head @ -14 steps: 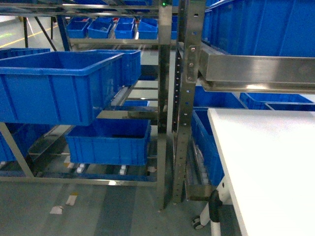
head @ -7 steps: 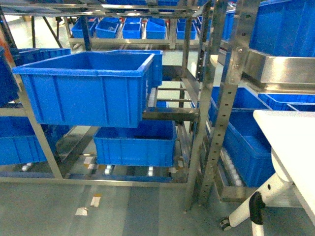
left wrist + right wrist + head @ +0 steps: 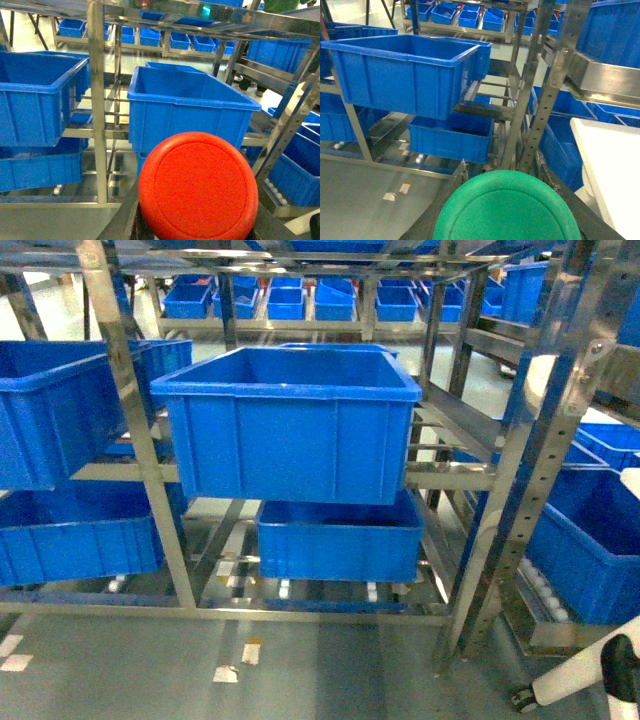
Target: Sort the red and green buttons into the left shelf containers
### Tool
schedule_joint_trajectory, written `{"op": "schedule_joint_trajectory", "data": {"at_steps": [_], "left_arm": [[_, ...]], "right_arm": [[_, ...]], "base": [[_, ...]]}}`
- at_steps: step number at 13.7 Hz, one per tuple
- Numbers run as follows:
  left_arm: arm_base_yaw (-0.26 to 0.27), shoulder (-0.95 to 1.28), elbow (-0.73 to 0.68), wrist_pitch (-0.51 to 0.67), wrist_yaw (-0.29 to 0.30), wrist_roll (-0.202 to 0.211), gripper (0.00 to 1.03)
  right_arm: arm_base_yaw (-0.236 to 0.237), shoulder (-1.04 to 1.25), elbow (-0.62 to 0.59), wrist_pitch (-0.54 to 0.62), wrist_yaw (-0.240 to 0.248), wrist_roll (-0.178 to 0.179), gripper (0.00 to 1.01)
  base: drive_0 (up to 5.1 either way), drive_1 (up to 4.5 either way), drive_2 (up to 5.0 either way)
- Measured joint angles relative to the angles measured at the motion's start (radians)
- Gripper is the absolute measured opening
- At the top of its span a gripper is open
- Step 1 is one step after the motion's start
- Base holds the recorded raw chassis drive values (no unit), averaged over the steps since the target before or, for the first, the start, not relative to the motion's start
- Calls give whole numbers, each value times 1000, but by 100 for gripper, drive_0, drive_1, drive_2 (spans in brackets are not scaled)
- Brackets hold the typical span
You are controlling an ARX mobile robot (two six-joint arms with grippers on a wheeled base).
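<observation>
Shelving: steel racks (image 3: 135,430) on a grey floor, blue bins (image 3: 290,425) on two near levels.
Buttons: two, one red button (image 3: 198,186), one green button (image 3: 507,210).
Left hand: pinching the red button, low before my wrist camera.
Right hand: pinching the green button likewise.

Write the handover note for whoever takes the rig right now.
Left gripper: holds the red button, cap filling its wrist view; fingers hidden.
Right gripper: holds the green button, likewise.
Bins: the upper blue bin sits straight ahead on the shelf, a lower blue bin beneath it.
Done: both buttons picked up, robot faces the shelf.
Left: drop each button into its bin.
</observation>
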Motion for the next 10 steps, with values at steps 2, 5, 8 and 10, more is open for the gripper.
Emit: {"op": "schedule_joint_trajectory", "data": {"at_steps": [2,5,8,10], "left_arm": [[0,0,0,1,0,0,25],[0,0,0,1,0,0,25],[0,0,0,0,0,0,25],[5,-2,-1,3,-10,0,25]], "right_arm": [[0,1,0,-1,0,0,34],[0,0,0,0,0,0,34],[0,0,0,-2,0,0,34],[0,0,0,-1,-5,0,34]], "base": [[-495,250,250],[-499,245,245],[-329,168,168],[0,0,0]]}}
